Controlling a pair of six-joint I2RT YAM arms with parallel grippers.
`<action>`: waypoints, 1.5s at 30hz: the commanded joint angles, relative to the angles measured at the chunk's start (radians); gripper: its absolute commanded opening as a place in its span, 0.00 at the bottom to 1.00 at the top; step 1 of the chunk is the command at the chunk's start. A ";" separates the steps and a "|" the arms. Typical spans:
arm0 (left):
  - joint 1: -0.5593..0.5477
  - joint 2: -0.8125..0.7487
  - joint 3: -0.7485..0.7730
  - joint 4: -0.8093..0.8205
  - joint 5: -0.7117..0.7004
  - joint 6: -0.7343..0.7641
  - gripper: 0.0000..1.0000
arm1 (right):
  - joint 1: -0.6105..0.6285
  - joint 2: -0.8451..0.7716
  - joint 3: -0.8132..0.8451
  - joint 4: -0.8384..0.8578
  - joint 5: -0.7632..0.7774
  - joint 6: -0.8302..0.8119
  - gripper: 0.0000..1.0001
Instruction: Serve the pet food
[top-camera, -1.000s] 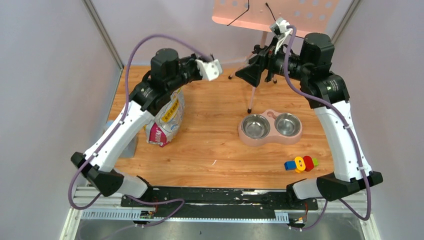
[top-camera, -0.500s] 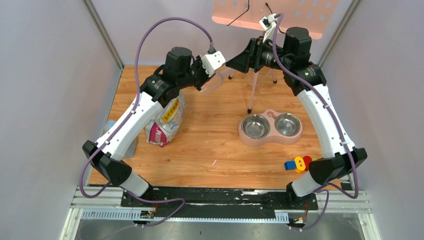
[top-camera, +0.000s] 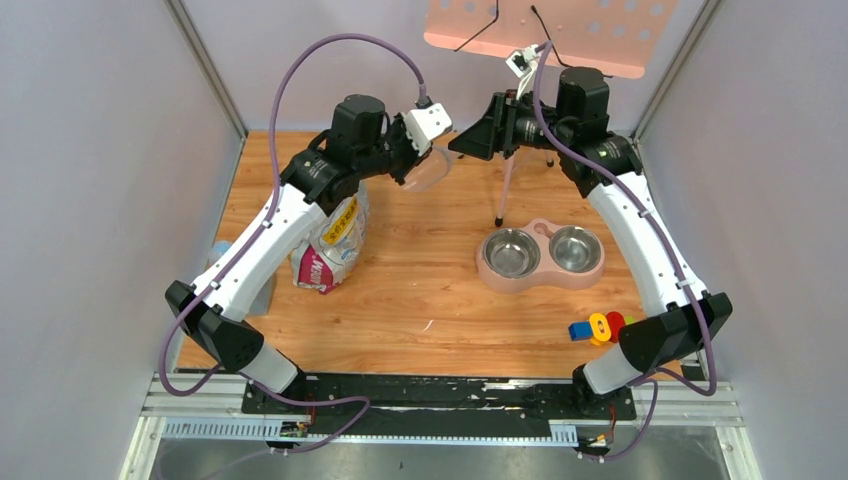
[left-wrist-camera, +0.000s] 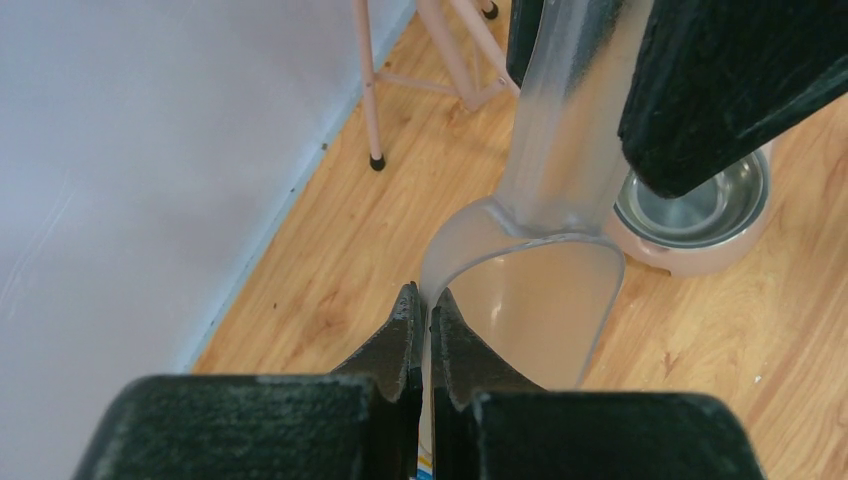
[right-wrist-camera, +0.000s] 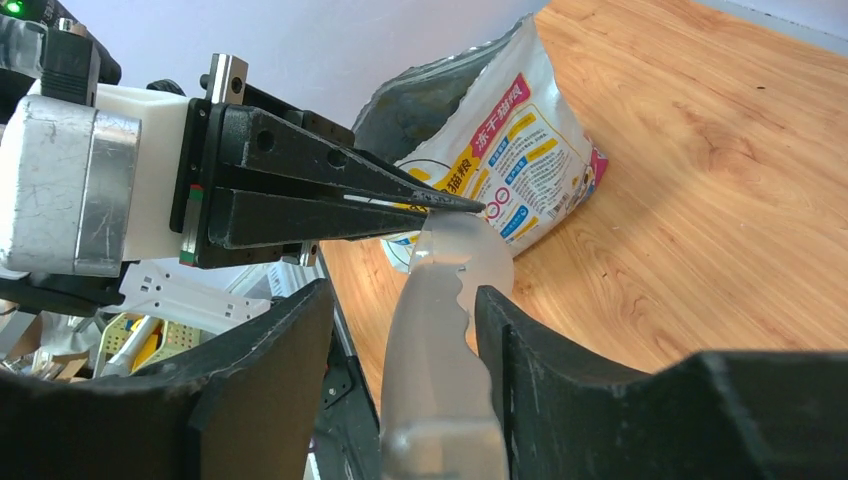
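No pet food shows in any view; it may lie inside the printed bag (top-camera: 335, 245), whose dark open mouth hides its contents. The bag stands at the table's (top-camera: 430, 300) left side. Raised above the far middle of the table, a clear scoop (left-wrist-camera: 530, 290) looks empty. The left gripper (left-wrist-camera: 420, 300) is pinched tight on the rim of its bowl. The right gripper (right-wrist-camera: 400, 300) straddles the handle with fingers apart. A pink double bowl (top-camera: 542, 255) sits at the right.
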 joint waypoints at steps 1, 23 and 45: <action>-0.003 -0.025 0.029 0.021 0.044 -0.029 0.00 | 0.010 -0.033 0.011 0.018 0.000 -0.012 0.53; -0.003 -0.016 0.032 0.006 0.030 -0.021 0.04 | 0.034 -0.060 -0.023 -0.035 0.003 -0.105 0.00; 0.371 0.087 0.312 -0.689 -0.403 -0.245 0.79 | 0.124 0.135 0.294 -0.014 0.120 -0.218 0.00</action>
